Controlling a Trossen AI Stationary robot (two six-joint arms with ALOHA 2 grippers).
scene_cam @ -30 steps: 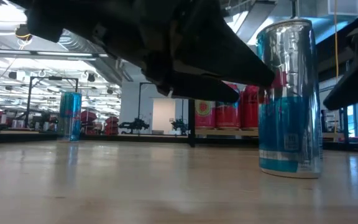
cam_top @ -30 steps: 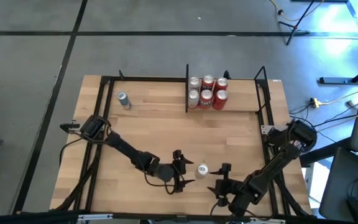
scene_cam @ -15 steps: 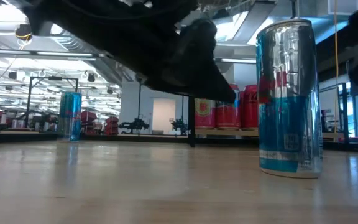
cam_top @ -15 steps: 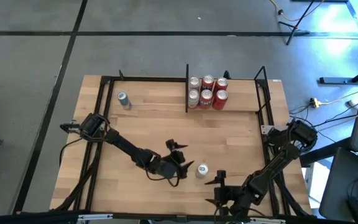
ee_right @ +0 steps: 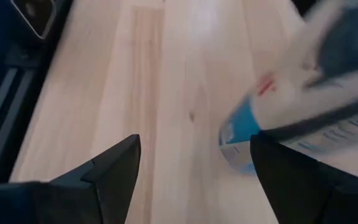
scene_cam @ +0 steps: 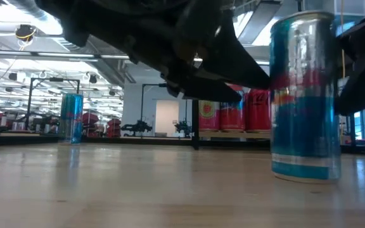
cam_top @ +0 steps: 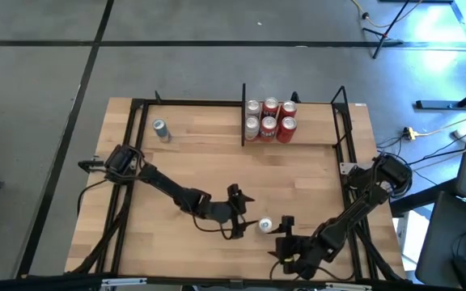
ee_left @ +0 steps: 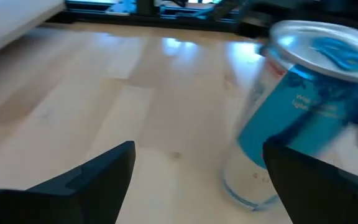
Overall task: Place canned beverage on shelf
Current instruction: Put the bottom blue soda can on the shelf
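So the table (cam_top: 184, 162) is light wood, and the shelf (cam_top: 314, 137) sits at its far edge with six cans (cam_top: 270, 119) packed against the black divider (cam_top: 243, 113). My blue can (cam_top: 265, 225) stands upright near the front edge. My left gripper (cam_top: 241, 212) is just beside it, fingers apart, nothing in them. My right gripper (cam_top: 284, 236) is close on the other side, fingers apart too. One more blue can (cam_top: 160, 129) stands off at the far left.

The light wood tabletop (cam_top: 201, 162) carries a blue can (cam_top: 264, 225) near its front edge and another blue can (cam_top: 161, 129) near its far left corner. At the far edge, the shelf (cam_top: 314, 136) beside a black divider plate (cam_top: 243, 115) holds six cans (cam_top: 270, 119).
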